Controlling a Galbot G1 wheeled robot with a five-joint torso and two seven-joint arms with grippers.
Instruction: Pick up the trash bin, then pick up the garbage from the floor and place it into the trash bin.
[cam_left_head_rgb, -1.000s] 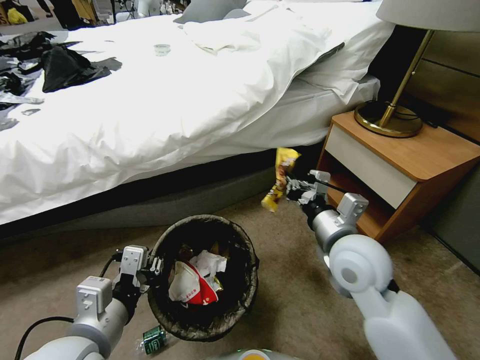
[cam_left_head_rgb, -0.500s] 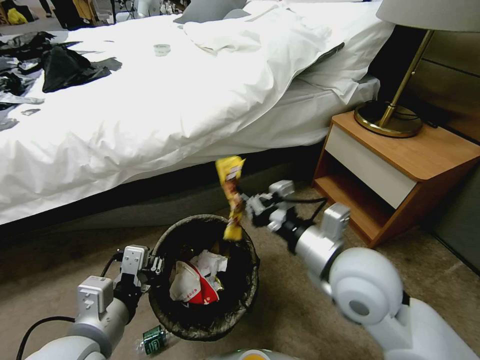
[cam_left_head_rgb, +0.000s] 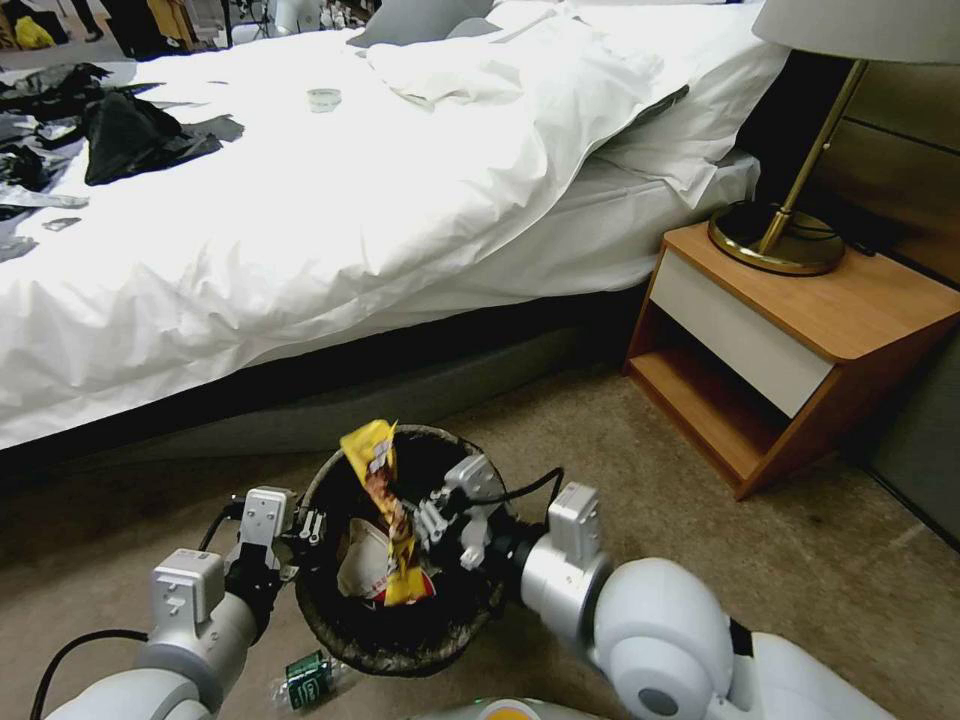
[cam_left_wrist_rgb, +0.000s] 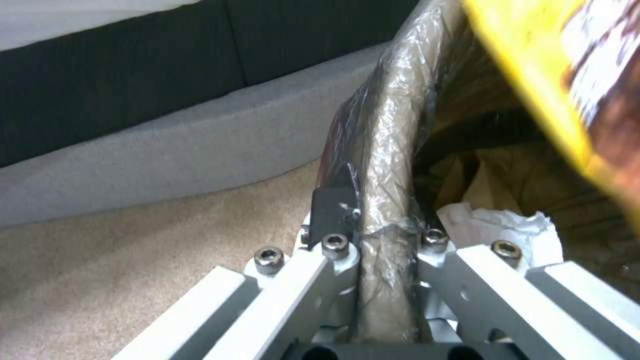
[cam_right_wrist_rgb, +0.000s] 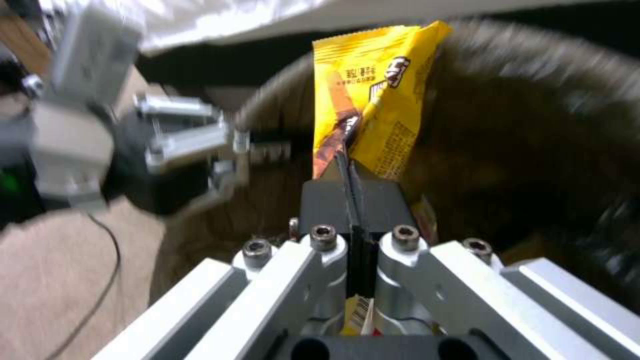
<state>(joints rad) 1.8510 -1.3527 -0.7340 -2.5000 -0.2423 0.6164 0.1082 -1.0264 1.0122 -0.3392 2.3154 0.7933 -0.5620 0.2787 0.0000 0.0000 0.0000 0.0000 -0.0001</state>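
Note:
The trash bin (cam_left_head_rgb: 420, 655), lined with a dark bag, hangs just above the carpet. My left gripper (cam_left_head_rgb: 305, 530) is shut on its left rim. In the left wrist view the left gripper (cam_left_wrist_rgb: 373, 220) pinches the bag-wrapped rim (cam_left_wrist_rgb: 390, 150). My right gripper (cam_left_head_rgb: 418, 520) is shut on a yellow snack wrapper (cam_left_head_rgb: 385, 500), a piece of the garbage, which hangs upright over the bin's mouth. The right wrist view shows the right gripper (cam_right_wrist_rgb: 351, 185) clamped on the wrapper (cam_right_wrist_rgb: 380, 95). A red-and-white carton (cam_left_head_rgb: 365, 575) and white tissue (cam_left_wrist_rgb: 493, 225) lie inside the bin.
A bed with white bedding (cam_left_head_rgb: 300, 220) runs across the back. A wooden nightstand (cam_left_head_rgb: 800, 340) with a brass lamp (cam_left_head_rgb: 780, 240) stands at the right. A small clear plastic bottle with a green label (cam_left_head_rgb: 308, 680) lies on the carpet under the bin's near left edge.
My right gripper has carried the yellow wrapper left and nearer, from beside the nightstand to over the bin's mouth. The left gripper and the bin have stayed put.

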